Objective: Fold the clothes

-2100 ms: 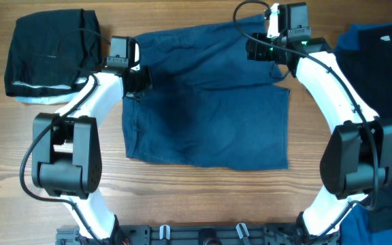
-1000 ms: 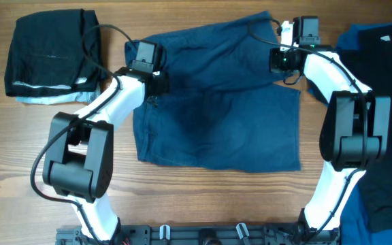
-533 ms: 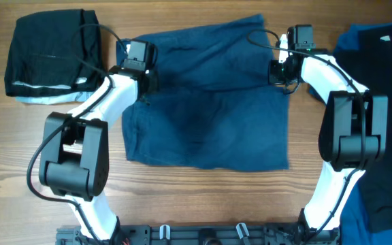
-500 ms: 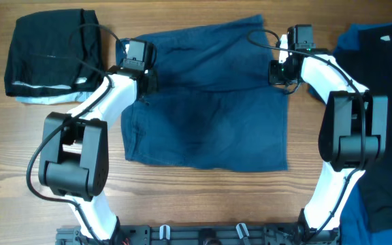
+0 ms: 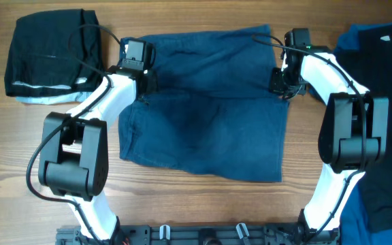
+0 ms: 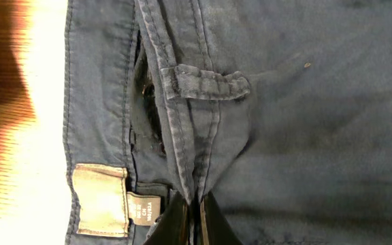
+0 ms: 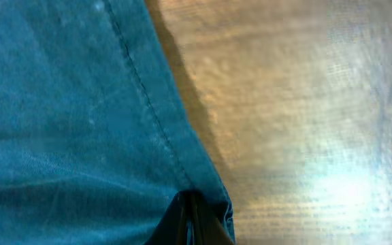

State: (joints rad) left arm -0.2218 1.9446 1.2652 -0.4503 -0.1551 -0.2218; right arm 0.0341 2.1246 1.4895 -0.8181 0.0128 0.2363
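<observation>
Jaws of left gripper [image 6: 195,209] and right gripper [image 7: 188,207] are clamped on navy shorts [image 5: 203,129] between them; fold judged unfinished (black garment [image 5: 46,47] past left jaws done, dark pile [image 5: 380,102] past right pending).

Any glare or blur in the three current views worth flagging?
Left wrist: table beside the shorts is blown out white; stitching and label sharp. Right wrist: soft throughout, wood grain smeared, bright glare patch lower right. Overhead: even light, sharp, only faint shadows.
</observation>
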